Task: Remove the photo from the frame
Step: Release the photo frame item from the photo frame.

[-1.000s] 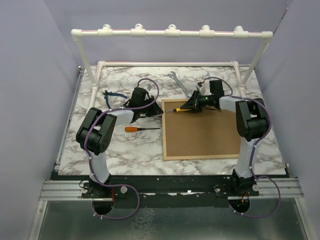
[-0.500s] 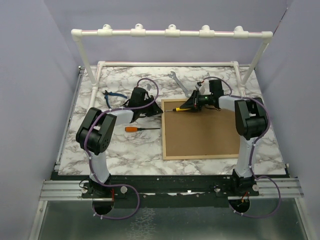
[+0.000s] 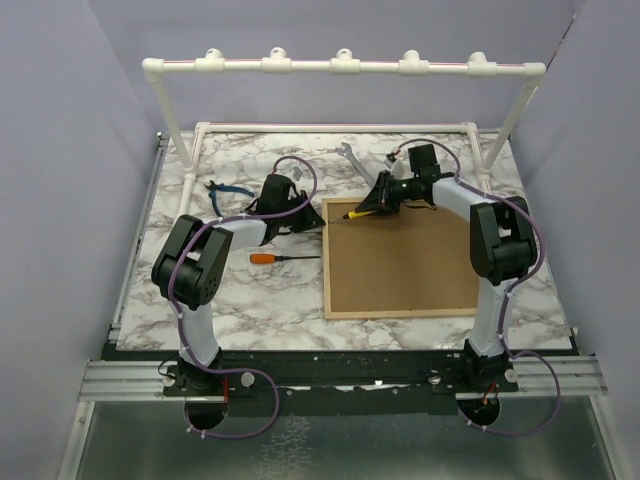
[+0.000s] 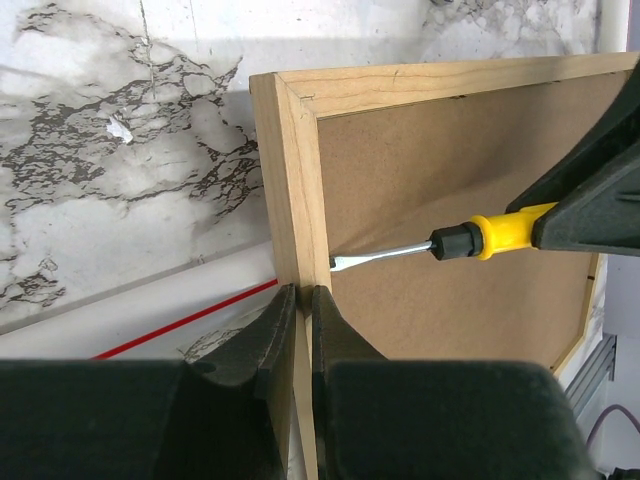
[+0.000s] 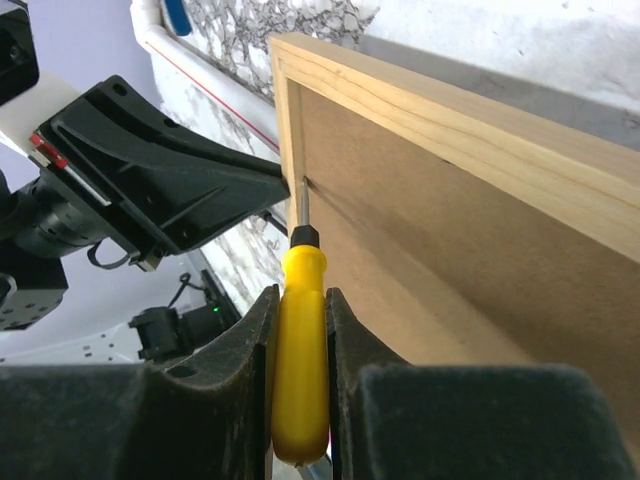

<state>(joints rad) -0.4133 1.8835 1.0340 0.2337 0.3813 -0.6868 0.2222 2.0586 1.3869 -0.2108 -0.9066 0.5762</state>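
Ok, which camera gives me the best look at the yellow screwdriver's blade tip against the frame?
Left wrist: the yellow screwdriver lies side-on, flat tip meeting the inner edge of the frame. Right wrist sights along the handle, so the tip is foreshortened. Top external shows only a small yellow speck.

Rear of the frame (image 4: 440, 200), fibreboard back upward, on the marble table (image 4: 130, 150). The left gripper (image 4: 298, 305) pinches the light-wood side rail; a yellow-handled screwdriver (image 4: 450, 241) sets its blade tip against the rail's inner edge.
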